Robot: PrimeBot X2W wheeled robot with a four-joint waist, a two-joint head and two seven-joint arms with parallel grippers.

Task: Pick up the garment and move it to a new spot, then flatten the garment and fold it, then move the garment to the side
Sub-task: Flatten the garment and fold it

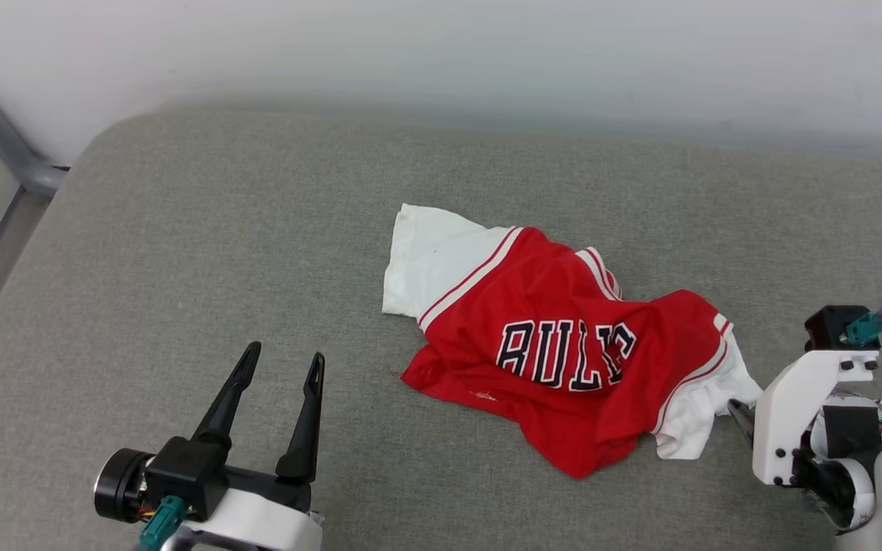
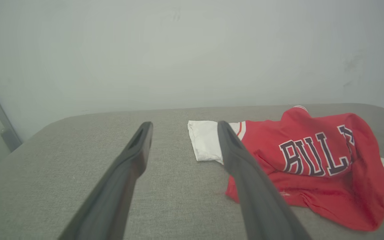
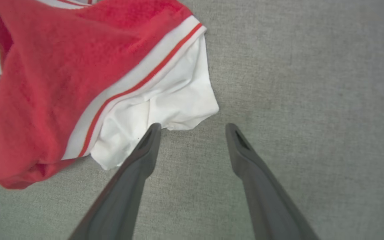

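Garment [image 1: 563, 344] lies crumpled mid grey cushion [image 1: 181, 268]: red body bunched, one white sleeve [image 1: 433, 260] flat, the other sleeve [image 3: 165, 100] rumpled. Chest lettering [image 1: 563, 356] creased, last letters unreadable. Left gripper [image 1: 286, 353]: spread wide, empty, apart from the cloth. Right gripper [image 3: 193, 126]: spread wide, empty, one fingertip [image 3: 153, 133] at the rumpled sleeve's edge; contact unclear.

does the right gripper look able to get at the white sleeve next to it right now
Probably yes: the right gripper is open, one fingertip at the edge of the garment's white sleeve, and nothing lies between them on the grey cushion.
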